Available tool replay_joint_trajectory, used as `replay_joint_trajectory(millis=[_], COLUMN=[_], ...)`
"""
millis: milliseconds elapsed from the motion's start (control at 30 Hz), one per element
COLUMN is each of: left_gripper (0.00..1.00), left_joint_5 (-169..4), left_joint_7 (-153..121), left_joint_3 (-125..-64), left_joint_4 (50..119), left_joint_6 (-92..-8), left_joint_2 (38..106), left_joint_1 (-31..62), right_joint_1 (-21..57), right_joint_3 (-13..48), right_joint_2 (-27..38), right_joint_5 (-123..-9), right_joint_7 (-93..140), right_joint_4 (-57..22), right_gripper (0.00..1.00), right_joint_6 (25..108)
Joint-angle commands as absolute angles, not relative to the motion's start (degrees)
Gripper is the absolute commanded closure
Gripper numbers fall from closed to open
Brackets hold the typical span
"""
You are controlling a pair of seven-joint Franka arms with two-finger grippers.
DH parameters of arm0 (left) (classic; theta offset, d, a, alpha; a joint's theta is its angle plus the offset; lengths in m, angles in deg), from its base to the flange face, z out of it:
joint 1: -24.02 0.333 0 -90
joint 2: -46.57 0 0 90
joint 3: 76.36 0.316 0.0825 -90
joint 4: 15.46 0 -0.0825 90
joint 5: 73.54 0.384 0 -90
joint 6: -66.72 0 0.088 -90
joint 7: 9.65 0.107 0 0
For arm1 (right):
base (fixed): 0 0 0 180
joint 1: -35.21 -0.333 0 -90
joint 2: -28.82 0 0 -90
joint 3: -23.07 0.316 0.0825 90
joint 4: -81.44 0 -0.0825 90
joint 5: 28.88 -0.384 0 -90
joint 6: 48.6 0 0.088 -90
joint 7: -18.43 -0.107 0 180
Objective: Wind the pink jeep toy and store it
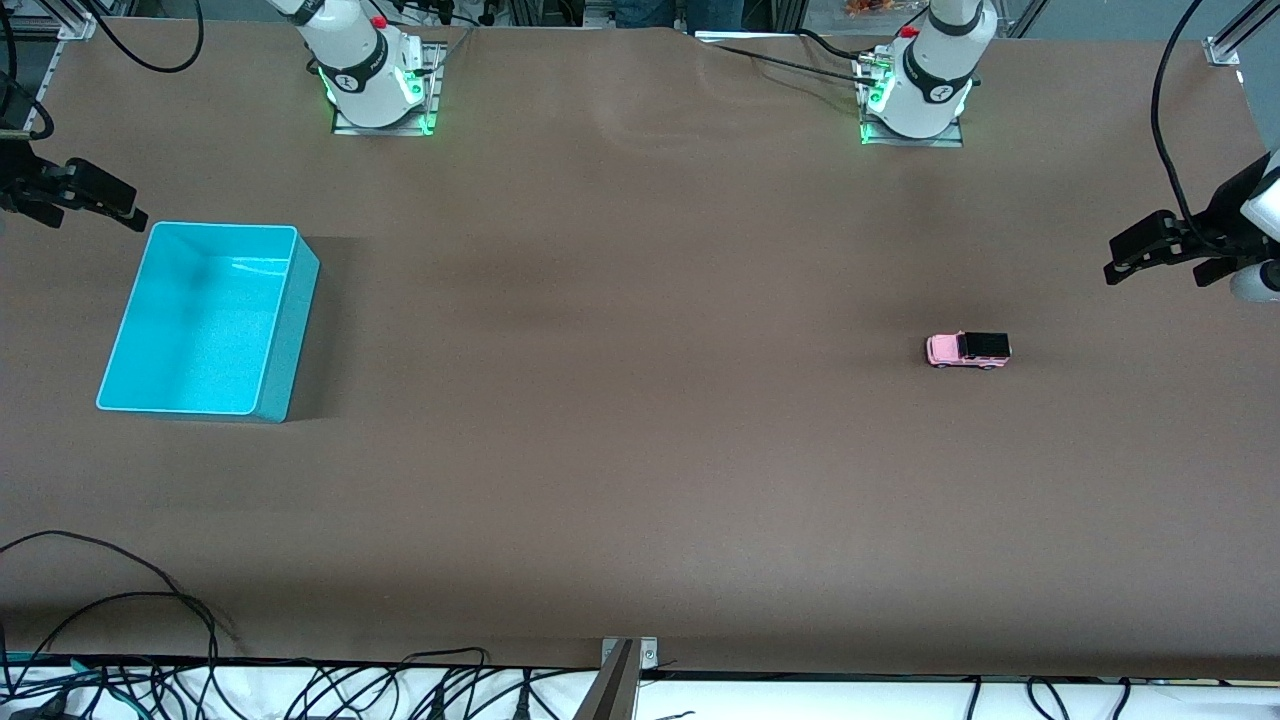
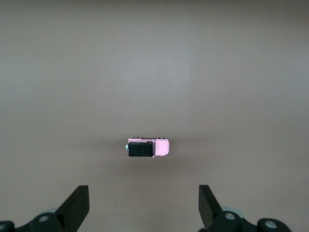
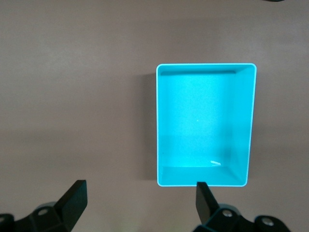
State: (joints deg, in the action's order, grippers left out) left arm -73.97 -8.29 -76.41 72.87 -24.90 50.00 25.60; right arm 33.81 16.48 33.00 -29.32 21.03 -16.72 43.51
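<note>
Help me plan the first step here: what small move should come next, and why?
Probably lower the left gripper toward the jeep. The jeep sits untouched on the table toward the left arm's end, and that open gripper is the closer one. The right gripper waits open near the bin.

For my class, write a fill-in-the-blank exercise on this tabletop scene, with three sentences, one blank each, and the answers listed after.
1. The pink jeep toy has a roof coloured ____.
2. The turquoise bin sits toward the ____ arm's end of the table.
3. The left tool hangs over the table with its fingers ____, as does the right tool.

Missing words: black; right; open
</note>
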Motion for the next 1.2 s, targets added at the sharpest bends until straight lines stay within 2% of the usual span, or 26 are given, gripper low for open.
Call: replay_joint_trajectory(millis=[0,1165], left_gripper=[0.0,0.0], left_joint_5=[-72.7,-72.7], left_joint_7=[-7.8,-7.8], left_joint_3=[-76.8,-76.7], left_joint_4=[73.4,73.6], left_joint_6=[-25.5,-26.2], left_joint_2=[49.8,50.3], left_joint_1=[26.0,26.3], right_joint_1=[34.0,34.0], right_joint_3=[16.5,16.5], right_joint_2=[32.9,32.9], right_joint_5=[-29.7,-29.7], right_joint_7=[21.6,21.6], right_joint_4=[-15.9,-15.9], right_gripper=[0.0,0.0], right_joint_6=[42.5,42.5])
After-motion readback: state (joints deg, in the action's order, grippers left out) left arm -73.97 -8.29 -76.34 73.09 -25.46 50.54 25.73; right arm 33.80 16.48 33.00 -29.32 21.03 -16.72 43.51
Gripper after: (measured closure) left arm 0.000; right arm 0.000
